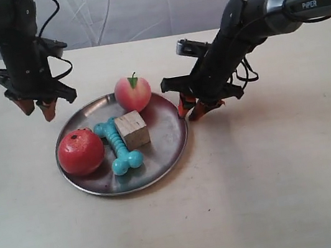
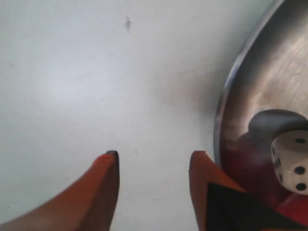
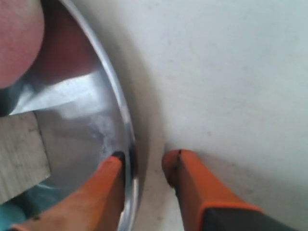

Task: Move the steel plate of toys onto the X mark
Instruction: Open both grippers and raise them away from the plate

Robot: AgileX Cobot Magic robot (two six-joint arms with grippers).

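Observation:
The steel plate (image 1: 167,124) lies on the cream table holding a red apple (image 1: 80,152), a pink peach (image 1: 132,93), a turquoise bone (image 1: 117,145) and a wooden cube (image 1: 132,130). The spotted die (image 2: 291,161) shows in the left wrist view, by the apple. My right gripper (image 1: 190,112) (image 3: 144,159) is open and straddles the plate's rim (image 3: 126,120), one finger inside, one outside. My left gripper (image 1: 37,109) (image 2: 154,156) hangs open above bare table just outside the plate's (image 2: 269,77) other side. The X mark is out of view.
Cream tabletop (image 1: 273,170) stretches all round the plate, backed by a white cloth (image 1: 134,6). A tiny grey speck (image 2: 127,22) marks the table beyond the left fingers. The peach (image 3: 17,38) and cube (image 3: 19,154) sit close to the right gripper's inner finger.

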